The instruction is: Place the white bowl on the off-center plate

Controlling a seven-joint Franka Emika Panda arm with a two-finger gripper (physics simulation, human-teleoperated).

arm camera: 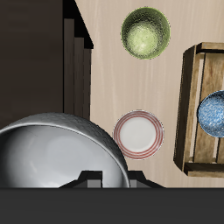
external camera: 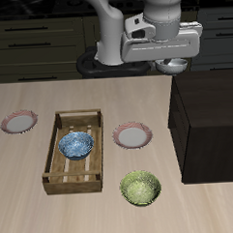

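The off-center plate (external camera: 19,122) is sitting flat on the table (external camera: 27,210), well apart from the gripper (external camera: 173,62) and lower than it, with nothing on it. It is not showing in the wrist view.

The wooden crate (external camera: 55,156) is lying between that plate and the gripper, nearer the table's front edge than the gripper. The blue patterned bowl (external camera: 76,145) is sitting inside it, upright.

The second pink-rimmed plate (external camera: 132,136) is lying just beside the crate, below and forward of the gripper, showing close to the held bowl's rim in the wrist view (arm camera: 138,134).

The green speckled bowl (external camera: 140,189) is resting farther from the gripper, near the table's front edge.

The gripper is hanging raised off the table, and its fingers (arm camera: 87,178) are closing on the rim of the white bowl (external camera: 176,68). The bowl is hanging under the hand, upright, clear of the table, filling much of the wrist view (arm camera: 57,153).

The dark cabinet (external camera: 208,123) is standing beneath and forward of the gripper, not touching the bowl.
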